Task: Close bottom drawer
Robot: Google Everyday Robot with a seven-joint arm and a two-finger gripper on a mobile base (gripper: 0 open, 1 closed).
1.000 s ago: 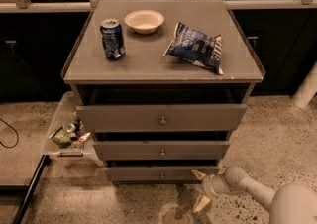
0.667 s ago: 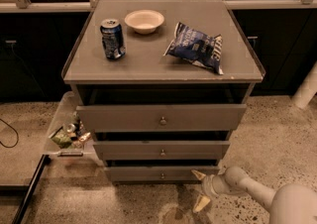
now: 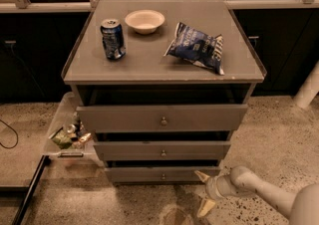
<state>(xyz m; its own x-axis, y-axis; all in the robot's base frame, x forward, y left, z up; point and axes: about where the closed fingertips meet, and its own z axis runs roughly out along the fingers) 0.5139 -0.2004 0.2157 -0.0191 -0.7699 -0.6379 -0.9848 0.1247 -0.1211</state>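
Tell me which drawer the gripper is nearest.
The bottom drawer, lowest of three: the open gripper sits at its front's right end, below the other two.

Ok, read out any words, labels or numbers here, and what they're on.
Blue chip bag: white print, too blurred to read.
Blue can: label too blurred to read.
Bottom drawer, bowl, and the gripper by the drawer's right end: no text visible.

Camera looks down—seemingly near—at cabinet (image 3: 149, 57) front, end effector (image 3: 200, 193) bottom-right.
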